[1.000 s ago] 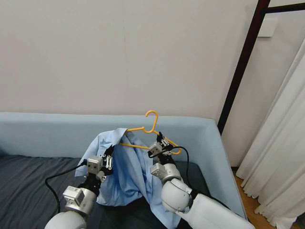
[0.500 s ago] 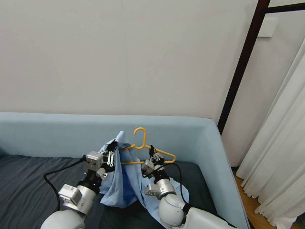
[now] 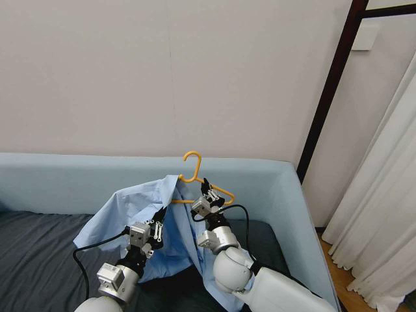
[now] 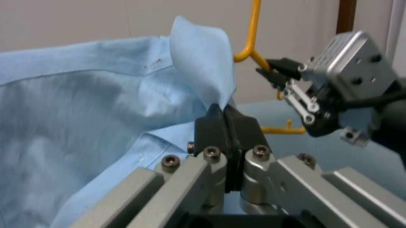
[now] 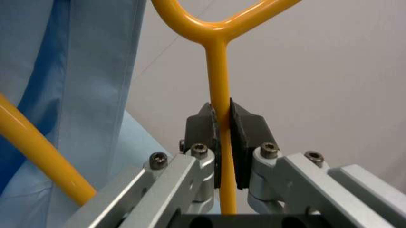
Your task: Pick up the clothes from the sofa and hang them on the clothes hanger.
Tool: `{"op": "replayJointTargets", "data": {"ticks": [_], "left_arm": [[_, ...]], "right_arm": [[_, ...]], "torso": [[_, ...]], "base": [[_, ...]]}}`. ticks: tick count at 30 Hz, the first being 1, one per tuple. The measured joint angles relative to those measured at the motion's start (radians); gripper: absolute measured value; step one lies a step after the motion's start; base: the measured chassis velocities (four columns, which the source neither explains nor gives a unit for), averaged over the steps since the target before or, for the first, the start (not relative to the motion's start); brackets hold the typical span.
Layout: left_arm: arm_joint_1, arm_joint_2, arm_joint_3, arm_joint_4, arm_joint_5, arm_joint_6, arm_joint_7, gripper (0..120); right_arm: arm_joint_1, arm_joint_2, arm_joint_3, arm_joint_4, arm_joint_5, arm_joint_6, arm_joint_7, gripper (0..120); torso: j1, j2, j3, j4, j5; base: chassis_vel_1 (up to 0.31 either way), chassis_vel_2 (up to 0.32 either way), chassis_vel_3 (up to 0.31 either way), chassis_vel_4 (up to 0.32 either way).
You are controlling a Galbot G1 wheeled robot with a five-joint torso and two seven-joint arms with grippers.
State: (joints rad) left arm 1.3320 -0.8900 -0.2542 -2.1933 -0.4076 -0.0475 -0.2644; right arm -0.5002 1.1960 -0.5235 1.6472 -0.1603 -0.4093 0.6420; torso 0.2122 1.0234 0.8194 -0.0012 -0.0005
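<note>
Left gripper [image 4: 222, 111] pinched tight on a fold of the light blue cotton shirt [image 3: 133, 201], near the collar edge; right gripper [image 5: 222, 114] clamped on the right arm of the orange-yellow hanger [image 5: 217, 71], just below its hook; shirt draped over the hanger's left arm, spreading left, held above the dark seat cushion [image 3: 39, 240] of the pale blue sofa [image 3: 65, 175]; grippers near each other, mid-scene, in front of the sofa back.

Shirt [image 4: 82, 109] showing plain light blue, hanger [image 5: 217, 71] showing solid orange-yellow, sofa back [image 3: 58, 182] showing pale blue, seat cushion [image 3: 32, 247] showing dark grey.
</note>
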Motion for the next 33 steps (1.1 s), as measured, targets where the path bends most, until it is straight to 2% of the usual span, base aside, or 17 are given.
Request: {"op": "replayJointTargets", "data": {"ticks": [9,20,22,25,26,29,33], "left_arm": [[-0.033,-0.003,-0.007,-0.032,-0.049,-0.002,0.007,0],[-0.001,-0.008,0.001,0.008,-0.011,-0.031,0.007,0],[-0.010,0.000,-0.009,0.002,-0.018,-0.049,0.002,10],[-0.021,0.009,-0.017,-0.006,-0.034,-0.068,0.001,16],[-0.026,0.018,-0.024,-0.013,-0.048,-0.087,0.002,23],[-0.027,0.028,-0.034,-0.024,-0.059,-0.116,0.015,30],[-0.002,0.065,-0.065,-0.066,-0.062,-0.188,0.069,50]], "right_arm": [[-0.036,0.010,-0.044,-0.023,-0.039,0.018,0.000,4],[-0.011,0.016,-0.015,0.014,0.001,0.010,0.006,4],[0.012,0.005,-0.001,0.029,0.006,0.010,0.006,4],[0.036,-0.002,0.011,0.038,0.008,0.013,0.006,4],[0.058,-0.008,0.018,0.044,0.011,0.015,0.006,4],[0.090,-0.017,0.024,0.049,0.018,0.018,0.004,4],[0.174,-0.032,0.044,0.054,0.034,0.026,-0.001,4]], "torso": [[0.000,0.000,0.000,-0.0001,0.0000],[0.000,0.000,0.000,0.0001,-0.0001],[0.000,0.000,0.000,0.0000,-0.0001],[0.000,0.000,0.000,-0.0002,0.0000],[0.000,0.000,0.000,-0.0002,0.0000],[0.000,0.000,0.000,-0.0002,0.0000],[0.000,0.000,0.000,0.0000,-0.0001]], "base": [[0.000,0.000,0.000,0.000],[0.000,0.000,0.000,0.000],[0.000,0.000,0.000,0.000],[0.000,0.000,0.000,0.000],[0.000,0.000,0.000,0.000],[0.000,0.000,0.000,0.000],[0.000,0.000,0.000,0.000]]}}
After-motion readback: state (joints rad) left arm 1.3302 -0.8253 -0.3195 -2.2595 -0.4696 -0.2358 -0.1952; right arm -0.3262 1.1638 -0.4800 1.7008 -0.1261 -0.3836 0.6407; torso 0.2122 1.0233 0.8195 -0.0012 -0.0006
